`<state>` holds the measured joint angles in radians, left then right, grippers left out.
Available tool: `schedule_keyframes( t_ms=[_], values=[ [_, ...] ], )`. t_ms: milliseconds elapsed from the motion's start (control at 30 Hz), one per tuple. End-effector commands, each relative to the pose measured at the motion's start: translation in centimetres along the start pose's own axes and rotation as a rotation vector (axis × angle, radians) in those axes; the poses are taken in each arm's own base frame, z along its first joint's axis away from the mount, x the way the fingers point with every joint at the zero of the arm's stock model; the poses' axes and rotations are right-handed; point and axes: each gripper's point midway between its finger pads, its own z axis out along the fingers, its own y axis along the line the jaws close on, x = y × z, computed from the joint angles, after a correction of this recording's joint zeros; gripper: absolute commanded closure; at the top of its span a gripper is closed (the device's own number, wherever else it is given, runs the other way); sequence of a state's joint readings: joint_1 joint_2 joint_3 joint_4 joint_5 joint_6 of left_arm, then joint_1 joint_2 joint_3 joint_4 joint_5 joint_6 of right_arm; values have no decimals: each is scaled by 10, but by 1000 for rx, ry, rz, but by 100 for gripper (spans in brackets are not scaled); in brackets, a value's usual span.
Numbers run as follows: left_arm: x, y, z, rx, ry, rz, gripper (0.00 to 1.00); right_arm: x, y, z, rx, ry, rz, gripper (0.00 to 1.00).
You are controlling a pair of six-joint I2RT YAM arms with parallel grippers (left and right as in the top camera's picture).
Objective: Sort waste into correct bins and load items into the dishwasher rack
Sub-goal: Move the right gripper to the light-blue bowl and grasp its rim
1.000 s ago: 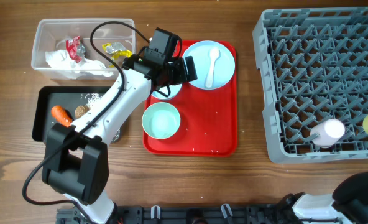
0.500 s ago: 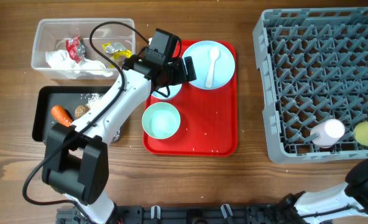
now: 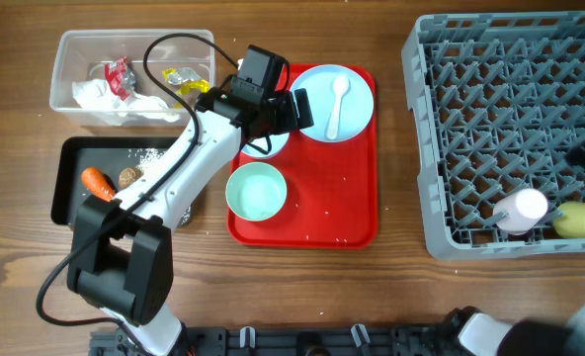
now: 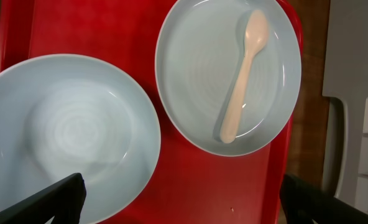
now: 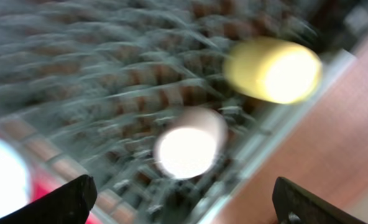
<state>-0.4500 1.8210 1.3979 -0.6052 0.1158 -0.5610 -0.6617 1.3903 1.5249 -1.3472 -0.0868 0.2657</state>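
Observation:
My left gripper is open and empty, hovering over the red tray between a light blue bowl and the light blue plate. The white spoon lies on the plate. A second light blue bowl sits at the tray's front. My right gripper is open and empty above the pink cup and the yellow cup. Both cups rest along the front edge of the grey dishwasher rack. The right wrist view is blurred.
The clear tub at back left holds a white napkin, a red wrapper and a yellow wrapper. The black tray holds a carrot, a brown lump and rice grains. The red tray lies mid-table.
The yellow cup has shifted down into the rack next to the pink cup. My right arm has let go of it and pulled away. The left arm has not moved.

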Motion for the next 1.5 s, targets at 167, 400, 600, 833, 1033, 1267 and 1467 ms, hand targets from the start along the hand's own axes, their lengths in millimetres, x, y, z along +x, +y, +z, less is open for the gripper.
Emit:
schedule_keyframes(
  t_ms=[167,400,600,833,1033,1267,1467],
  values=[
    [1,-2,-34,-7,-29,302,0,49,163,-80,-428,-264,-517,5],
    [6,1,-80,-19,-50,301,0,75,230,-22,-460,-115,-660,5],
    [14,34,-82,-140,3,269,0,147,293,18,-502,30,-794,5],
    [6,66,-88,-191,21,196,0,183,330,52,-560,125,-817,8],
    [-4,90,-93,-222,13,128,0,213,369,71,-621,137,-794,18],
    [-8,100,-95,-235,8,92,0,236,392,92,-651,156,-763,33],
    [-9,73,-57,-174,24,219,7,195,379,90,-663,169,-691,32]
  ],
)
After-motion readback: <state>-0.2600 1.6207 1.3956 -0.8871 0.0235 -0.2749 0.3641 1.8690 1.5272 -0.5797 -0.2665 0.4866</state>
